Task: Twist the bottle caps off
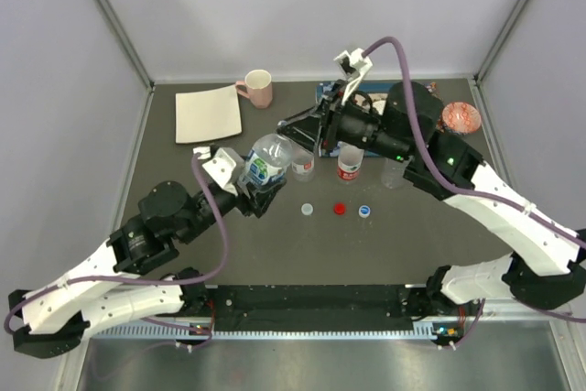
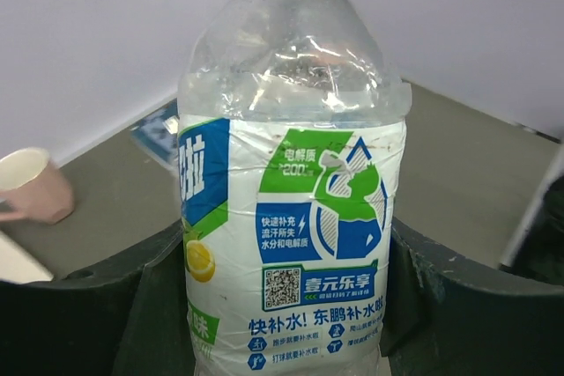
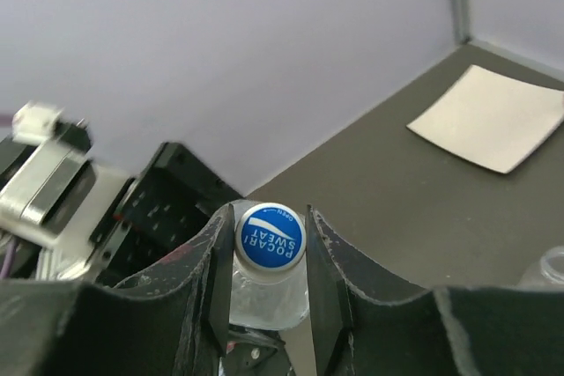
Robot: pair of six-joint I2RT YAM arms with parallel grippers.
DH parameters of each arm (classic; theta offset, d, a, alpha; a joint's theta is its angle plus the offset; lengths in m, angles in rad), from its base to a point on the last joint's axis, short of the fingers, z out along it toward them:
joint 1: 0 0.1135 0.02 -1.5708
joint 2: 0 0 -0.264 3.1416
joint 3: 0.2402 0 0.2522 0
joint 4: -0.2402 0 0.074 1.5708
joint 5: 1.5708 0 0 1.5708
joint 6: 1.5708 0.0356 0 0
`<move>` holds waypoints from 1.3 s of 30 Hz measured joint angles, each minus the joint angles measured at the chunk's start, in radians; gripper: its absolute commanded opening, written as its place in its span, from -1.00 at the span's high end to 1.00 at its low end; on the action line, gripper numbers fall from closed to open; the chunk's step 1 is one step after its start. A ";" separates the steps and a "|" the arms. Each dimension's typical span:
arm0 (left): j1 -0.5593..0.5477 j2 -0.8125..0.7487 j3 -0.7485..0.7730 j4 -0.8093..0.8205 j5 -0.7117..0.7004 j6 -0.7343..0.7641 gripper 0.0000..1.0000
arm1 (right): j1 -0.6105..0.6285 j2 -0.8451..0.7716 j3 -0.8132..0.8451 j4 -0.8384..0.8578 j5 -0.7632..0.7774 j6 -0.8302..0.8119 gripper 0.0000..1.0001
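Observation:
My left gripper (image 1: pixel 261 180) is shut on a clear bottle (image 1: pixel 267 162) with a blue, green and white label, held tilted above the table; the left wrist view shows the bottle (image 2: pixel 291 217) filling the space between the jaws. My right gripper (image 1: pixel 289 132) is at that bottle's top. In the right wrist view its fingers (image 3: pixel 204 261) close on either side of a blue cap (image 3: pixel 270 236) with white lettering, still on the neck. A whitish cap (image 1: pixel 307 209), a red cap (image 1: pixel 339 209) and a blue cap (image 1: pixel 364 211) lie loose on the table.
Three more small bottles stand behind the loose caps: one red-labelled, one red-labelled (image 1: pixel 348 164), one clear (image 1: pixel 394 171). A pink mug (image 1: pixel 257 88) and a white sheet (image 1: pixel 209 114) are at the back left. A reddish round object (image 1: pixel 461 116) sits at the back right.

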 measured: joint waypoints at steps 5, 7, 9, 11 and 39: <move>0.025 0.006 0.061 -0.055 0.283 -0.064 0.25 | -0.072 -0.076 -0.037 0.010 -0.289 -0.035 1.00; 0.040 0.026 0.092 -0.066 0.399 -0.098 0.25 | -0.101 -0.104 -0.048 0.017 -0.405 -0.047 1.00; 0.058 0.048 0.114 -0.067 0.512 -0.133 0.26 | -0.122 -0.129 -0.058 0.024 -0.509 -0.067 1.00; 0.076 0.067 0.129 -0.066 0.628 -0.174 0.26 | -0.132 -0.149 -0.068 0.031 -0.593 -0.092 1.00; 0.285 0.179 0.093 0.164 1.182 -0.433 0.35 | -0.140 -0.256 -0.149 0.067 -0.770 -0.232 -0.34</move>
